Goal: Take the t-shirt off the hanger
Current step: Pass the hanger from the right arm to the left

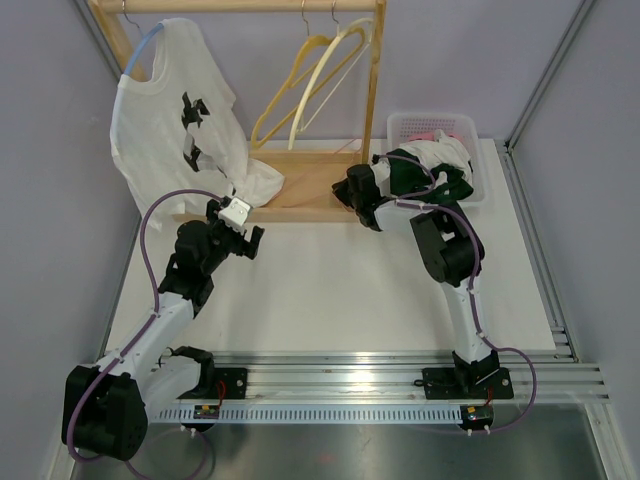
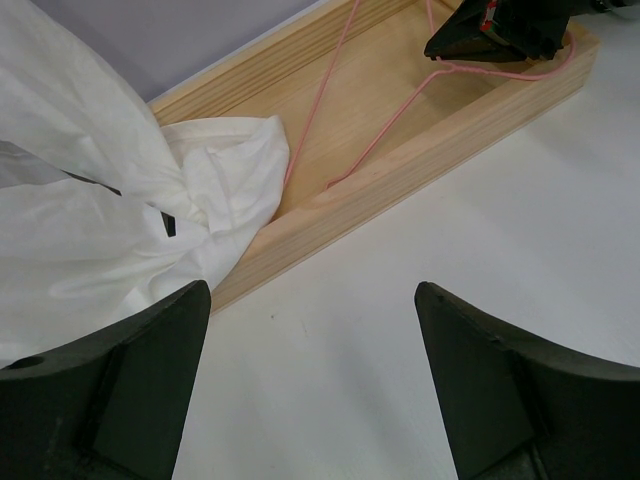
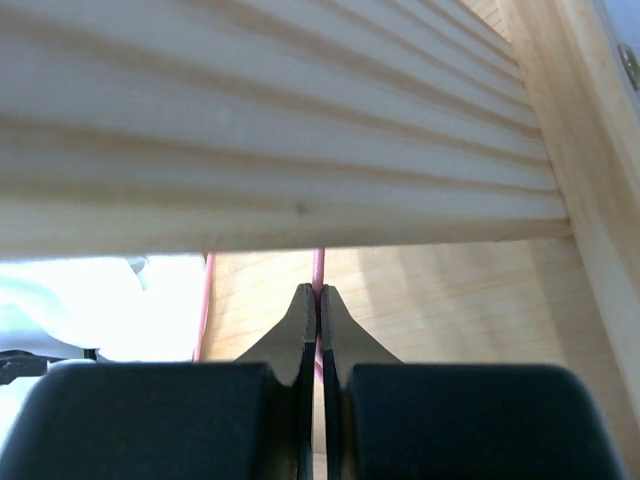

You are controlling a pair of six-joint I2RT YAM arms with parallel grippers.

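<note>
A white t-shirt (image 1: 165, 120) with black marks hangs on a pale blue hanger (image 1: 140, 50) at the left end of the wooden rack's rail. Its lower hem lies bunched on the rack base, as the left wrist view (image 2: 150, 190) shows. My left gripper (image 1: 247, 238) is open and empty (image 2: 312, 300) over the table, just in front of the hem. My right gripper (image 1: 352, 190) is shut on a thin pink wire hanger (image 3: 319, 265) that lies in the rack's base tray (image 2: 312, 115).
The wooden rack base (image 1: 310, 185) stands across the back of the table. Cream hangers (image 1: 310, 80) hang from the rail at the right. A white basket (image 1: 450, 124) with clothes stands at the back right. A metal rail (image 1: 380, 365) runs along the near edge.
</note>
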